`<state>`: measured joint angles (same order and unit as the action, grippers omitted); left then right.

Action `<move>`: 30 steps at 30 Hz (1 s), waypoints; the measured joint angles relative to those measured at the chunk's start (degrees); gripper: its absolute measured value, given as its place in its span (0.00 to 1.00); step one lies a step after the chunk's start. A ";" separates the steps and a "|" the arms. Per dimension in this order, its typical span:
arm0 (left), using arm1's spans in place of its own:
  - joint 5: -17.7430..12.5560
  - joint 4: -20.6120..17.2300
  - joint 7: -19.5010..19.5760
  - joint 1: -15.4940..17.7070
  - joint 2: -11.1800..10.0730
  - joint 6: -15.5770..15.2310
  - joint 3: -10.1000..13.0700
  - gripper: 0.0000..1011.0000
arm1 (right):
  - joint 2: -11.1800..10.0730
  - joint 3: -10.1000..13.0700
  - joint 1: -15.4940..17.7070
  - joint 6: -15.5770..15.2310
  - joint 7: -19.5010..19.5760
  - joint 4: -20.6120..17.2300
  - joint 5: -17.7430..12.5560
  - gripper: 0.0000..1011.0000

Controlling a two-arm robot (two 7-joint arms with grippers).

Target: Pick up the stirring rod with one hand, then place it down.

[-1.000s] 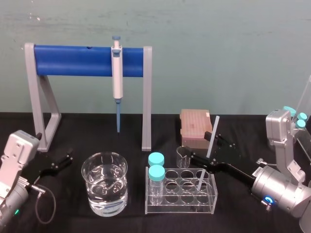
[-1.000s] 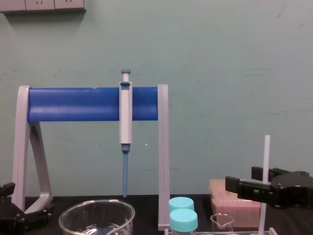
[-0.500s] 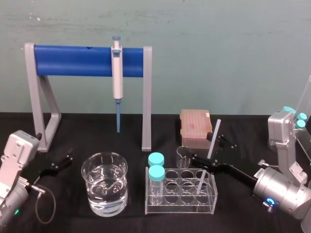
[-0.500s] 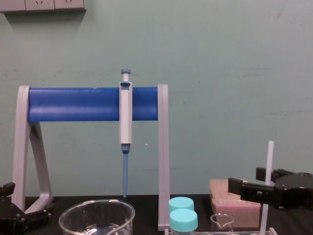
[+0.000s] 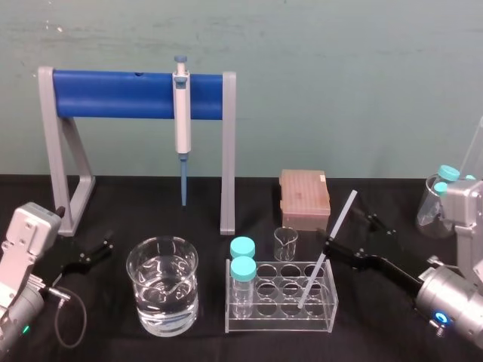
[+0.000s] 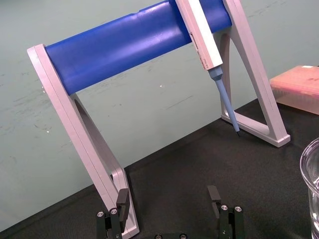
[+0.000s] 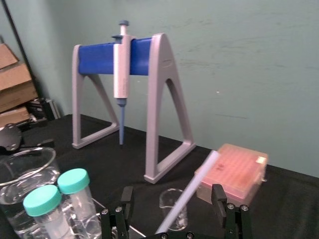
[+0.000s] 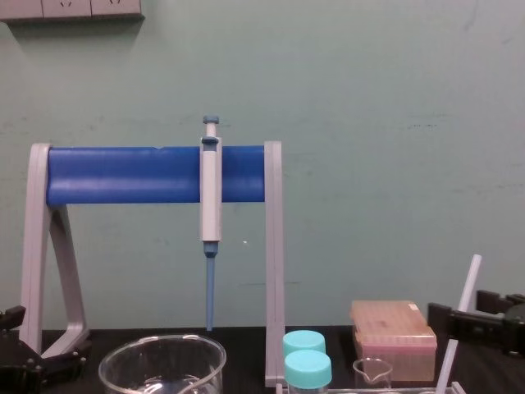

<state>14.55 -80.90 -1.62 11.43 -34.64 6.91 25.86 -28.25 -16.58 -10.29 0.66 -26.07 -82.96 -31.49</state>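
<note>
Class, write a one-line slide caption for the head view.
Open right gripper straddles the stirring rod leaning in the test-tube rack; left gripper rests open by the beaker.

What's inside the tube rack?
Two teal-capped tubes stand in left wells of the rack; the stirring rod leans in a right well, the open right tool straddling it. The rod's tip blurs behind the wall; the left tool idles far left.
</note>
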 joint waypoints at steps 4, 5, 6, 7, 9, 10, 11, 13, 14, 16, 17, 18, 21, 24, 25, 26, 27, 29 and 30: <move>0.00 0.00 0.00 0.00 0.00 0.00 0.00 0.99 | -0.30 1.11 1.02 -0.01 0.71 -0.78 -0.26 0.99; 0.00 0.00 0.00 0.00 0.00 0.00 0.00 0.99 | -0.36 1.29 1.18 -0.01 0.83 -0.94 -0.31 0.99; 0.00 0.00 0.00 0.00 0.00 0.00 0.00 0.99 | -0.51 1.80 1.67 -0.01 1.19 -1.52 -0.42 0.99; 0.00 0.00 0.00 0.00 0.00 0.00 0.00 0.99 | -0.60 2.10 1.97 -0.01 1.45 -1.85 -0.44 0.99; 0.00 0.00 0.00 0.00 0.00 0.00 0.00 0.99 | -0.82 3.00 3.09 0.01 2.52 -3.13 -0.40 0.99; 0.00 0.00 0.00 0.00 0.00 0.00 0.00 0.99 | -0.90 3.33 3.54 0.08 3.08 -3.69 -0.26 0.99; 0.00 0.00 0.00 0.00 0.00 0.00 0.00 0.99 | -0.99 3.66 4.04 0.18 3.76 -4.30 0.11 0.99; 0.00 0.00 0.00 0.00 0.00 0.00 0.00 0.99 | -1.05 4.64 5.56 0.59 6.10 -6.12 1.52 0.99; 0.00 0.00 0.00 0.00 0.00 0.00 0.00 0.99 | -1.06 4.99 6.13 0.74 7.02 -6.72 2.18 0.99; 0.00 0.00 0.00 0.00 0.00 0.00 0.00 0.99 | -0.86 5.85 7.63 1.10 9.90 -8.32 4.26 0.99; 0.00 0.00 0.00 0.00 0.00 0.00 0.00 0.99 | -0.73 6.11 8.06 1.20 10.93 -8.70 5.01 0.99; 0.00 0.00 0.00 0.00 0.00 0.00 0.00 0.99 | -0.61 6.30 8.38 1.26 11.56 -8.95 5.52 0.99; 0.00 0.00 0.00 0.00 0.00 0.00 0.00 0.99 | 0.38 7.13 9.57 1.63 15.04 -9.56 8.04 0.99; 0.00 0.00 0.00 0.00 0.00 0.00 0.00 0.99 | 1.67 7.76 9.98 2.05 17.59 -9.10 9.84 0.99; 0.00 0.00 0.00 0.00 0.00 0.00 0.00 0.99 | 2.42 7.92 9.97 2.35 18.58 -8.53 10.63 0.99; 0.00 0.00 0.00 0.00 0.00 0.00 0.00 0.99 | 2.73 7.94 9.90 2.47 18.92 -8.25 10.93 0.99; 0.00 0.00 0.00 0.00 0.00 0.00 0.00 0.99 | 3.12 7.97 9.79 2.64 19.33 -7.85 11.31 0.99; 0.00 0.00 0.00 0.00 0.00 0.00 0.00 0.99 | 4.27 7.98 9.34 3.12 20.04 -6.52 12.08 0.99; 0.00 0.00 0.00 0.00 0.00 0.00 0.00 0.99 | 4.65 7.93 9.15 3.24 20.11 -6.02 12.22 0.99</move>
<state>14.55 -80.90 -1.62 11.43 -34.65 6.91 25.86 -23.59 -8.65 -1.14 3.90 -5.97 -88.99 -19.26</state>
